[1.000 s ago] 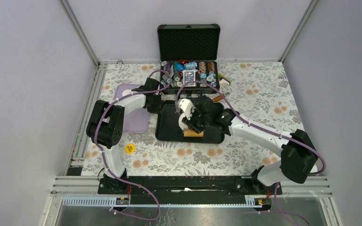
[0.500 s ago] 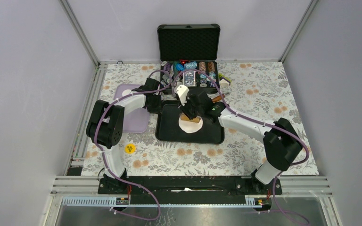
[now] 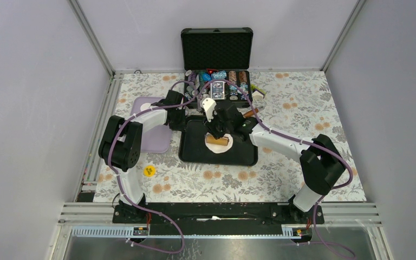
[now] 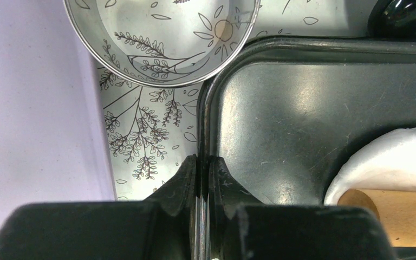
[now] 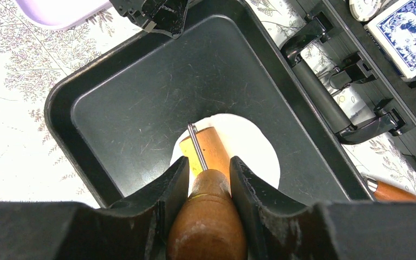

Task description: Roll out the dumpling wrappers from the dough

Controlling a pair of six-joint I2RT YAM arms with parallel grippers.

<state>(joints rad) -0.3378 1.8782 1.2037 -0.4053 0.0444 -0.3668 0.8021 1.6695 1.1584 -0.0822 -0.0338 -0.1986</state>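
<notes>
On the floral-patterned worktop (image 3: 303, 108) the open black hard case (image 3: 216, 49) stands at the far side. Just in front of it lies the black rectangular metal tray (image 3: 192, 151), and the lilac rectangular board (image 3: 160, 138) sits beside the tray's left rim. The soft white dough (image 5: 254, 157), a roughly round flat sheet, lies on the tray floor near its middle, and the wooden rolling pin (image 5: 208, 149) rests on top of it. The round steel ring cutter (image 4: 157, 76) waits on the worktop just beside the tray's rim, so we judge the step in hand to be the rolling itself, before any cutting. The right tool (image 5: 208, 162) pinches the pin's brown handle between its fingers. The left tool (image 4: 203, 162) is pressed together on the tray's left rim, which we read as steadying the tray. To roll well, we would press down evenly and stroke from the middle outward, easing off before the sheet's edge so it does not thin to tearing. We would also change direction between strokes so that the sheet spreads round. The pin is held by one handle only, so its far end may ride up, and we would keep the barrel level. We would stay inside the tray walls and clear of the case, and hold the rim firmly so nothing slides
</notes>
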